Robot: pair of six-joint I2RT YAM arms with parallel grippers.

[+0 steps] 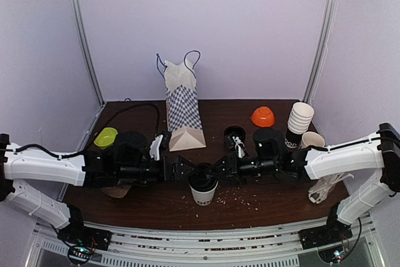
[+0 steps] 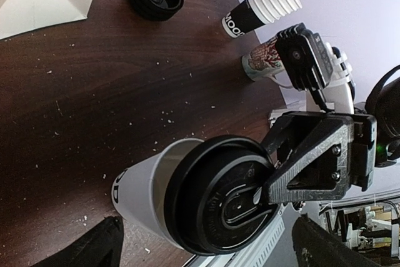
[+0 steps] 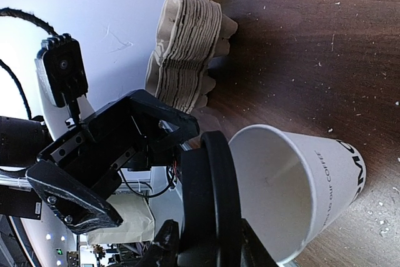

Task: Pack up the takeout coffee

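Spanning the scene, the dark table [image 1: 150, 207] is carrying a checked bag [image 1: 183, 114], which is standing upright at the back. Near the front edge, in front of the bag, the cup [image 1: 203, 194] is standing between the two arms. The left fingers [image 2: 94, 245] are spreading wide, flanking the cup. The right fingers [image 2: 312, 161] are pinching the edge of the black lid [image 2: 219, 198], which is tilting and leaving part of the cup's mouth open.
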